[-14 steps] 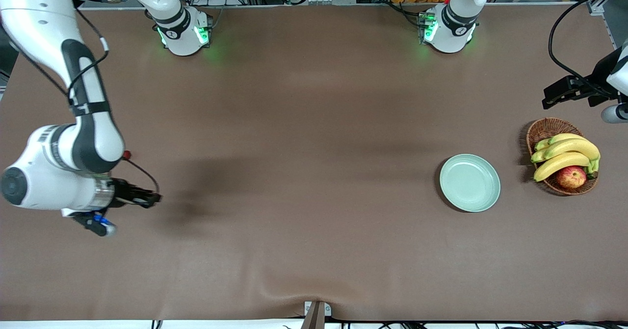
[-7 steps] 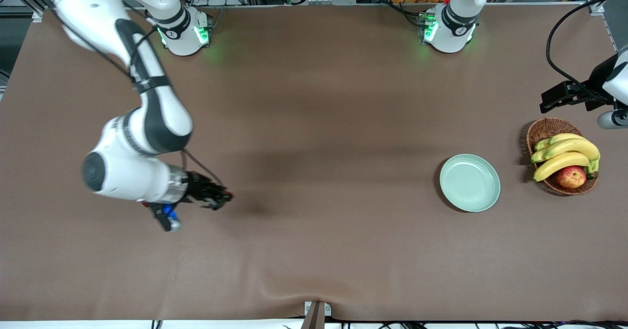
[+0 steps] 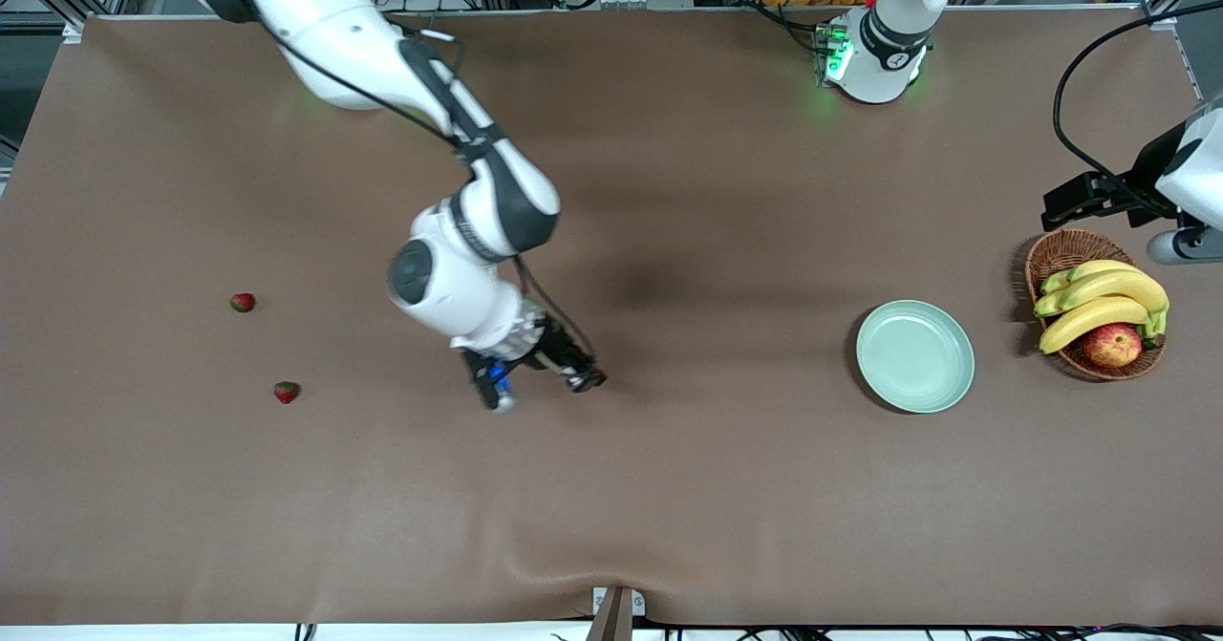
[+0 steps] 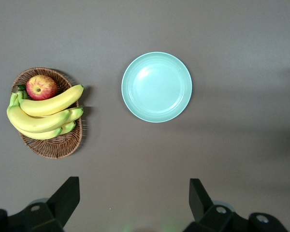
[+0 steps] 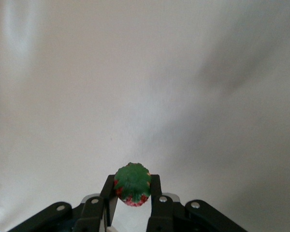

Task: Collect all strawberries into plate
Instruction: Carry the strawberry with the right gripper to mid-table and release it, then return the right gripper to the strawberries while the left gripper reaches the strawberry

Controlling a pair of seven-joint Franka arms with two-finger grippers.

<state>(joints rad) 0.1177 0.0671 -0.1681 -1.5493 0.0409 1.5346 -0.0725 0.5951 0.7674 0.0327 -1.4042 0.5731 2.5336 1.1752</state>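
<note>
Right tool (image 3: 585,379) clamped on a small red green-capped strawberry (image 5: 132,184), over mid-table. Carry level to the round mint-green plate (image 3: 915,355) (release low). Two strawberries (image 3: 243,303) (image 3: 286,392) lie at the right arm's end. Left tool (image 4: 133,203) waits, agape, empty.

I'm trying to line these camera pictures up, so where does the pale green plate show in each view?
Front view: the plate lies on the table toward the left arm's end, beside the basket.
Left wrist view: the plate sits near the middle, again beside the basket, well apart from the open left hand.
Right wrist view: not in it; only the right hand shut on a strawberry.
Shared landmark: the basket, in the front and left wrist views.
</note>
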